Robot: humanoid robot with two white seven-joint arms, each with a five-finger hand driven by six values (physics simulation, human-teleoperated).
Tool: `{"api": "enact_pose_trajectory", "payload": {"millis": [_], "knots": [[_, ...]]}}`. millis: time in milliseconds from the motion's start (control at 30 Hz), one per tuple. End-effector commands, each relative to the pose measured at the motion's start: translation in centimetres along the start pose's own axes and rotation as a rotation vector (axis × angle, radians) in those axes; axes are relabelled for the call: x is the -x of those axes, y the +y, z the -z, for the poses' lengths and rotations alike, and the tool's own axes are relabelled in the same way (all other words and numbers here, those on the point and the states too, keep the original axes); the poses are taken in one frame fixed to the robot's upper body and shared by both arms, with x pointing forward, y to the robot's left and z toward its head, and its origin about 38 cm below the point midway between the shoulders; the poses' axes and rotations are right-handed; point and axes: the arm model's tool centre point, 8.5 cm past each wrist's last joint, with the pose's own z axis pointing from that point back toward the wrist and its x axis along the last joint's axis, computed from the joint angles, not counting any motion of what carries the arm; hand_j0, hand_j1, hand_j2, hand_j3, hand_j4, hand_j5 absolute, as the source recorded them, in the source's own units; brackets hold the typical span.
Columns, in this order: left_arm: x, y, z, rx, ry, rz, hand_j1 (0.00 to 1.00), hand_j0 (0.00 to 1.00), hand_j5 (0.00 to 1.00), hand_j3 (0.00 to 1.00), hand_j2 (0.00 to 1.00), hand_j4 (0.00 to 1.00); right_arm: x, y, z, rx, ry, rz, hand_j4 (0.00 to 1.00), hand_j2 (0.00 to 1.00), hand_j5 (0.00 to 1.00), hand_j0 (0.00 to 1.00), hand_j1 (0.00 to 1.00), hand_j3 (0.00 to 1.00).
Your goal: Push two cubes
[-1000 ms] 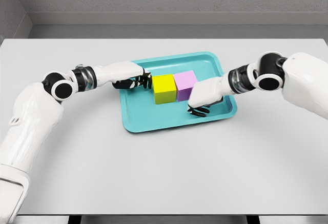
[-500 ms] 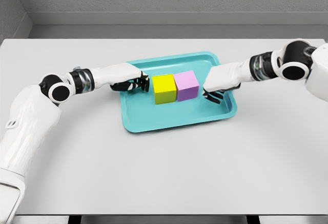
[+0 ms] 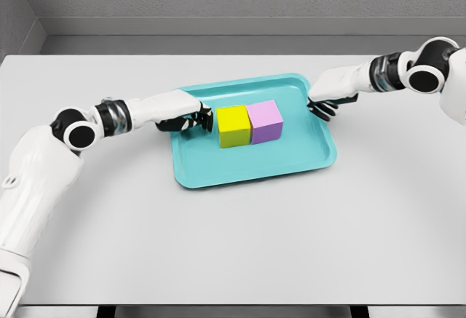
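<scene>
A yellow cube (image 3: pixel 234 126) and a pink cube (image 3: pixel 266 121) stand side by side, touching, in the middle of a teal tray (image 3: pixel 247 165). My left hand (image 3: pixel 191 118) lies over the tray's left rim with its fingers curled, its fingertips just left of the yellow cube and holding nothing. My right hand (image 3: pixel 325 103) hovers over the tray's right rim, fingers curled down, well apart from the pink cube.
The tray sits on a wide pale grey table (image 3: pixel 233 245). A grey wall runs behind the table's far edge.
My right hand has pulled back from the front right of the pink cube to the tray's right rim, moving up and to the right. The left hand and both cubes have stayed put.
</scene>
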Motion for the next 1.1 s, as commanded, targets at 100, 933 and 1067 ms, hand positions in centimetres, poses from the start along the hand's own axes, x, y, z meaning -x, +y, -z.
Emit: {"api": "enact_pose_trajectory", "payload": {"millis": [100,933,1067], "knots": [[-0.4,0.0,0.2,-0.001,-0.021,-0.007,0.41,0.41,0.41,0.41,0.41,0.41,-0.3,-0.3,0.7,-0.001,-0.006,0.002,0.14,0.14,0.14,0.14,0.14,0.14],[0.7,1.7,-3.6,-0.051,-0.026,-0.025,0.41,0.41,0.41,0.41,0.41,0.41,0.2,-0.6,0.4,0.01,0.004,0.013,0.15,0.15,0.15,0.15,0.15,0.15],[0.2,6.4,-11.7,-0.147,-0.069,0.001,0.48,0.48,0.48,0.48,0.48,0.48,2.8,0.7,-1.8,0.017,0.072,0.079,0.19,0.19,0.19,0.19,0.19,0.19]]}}
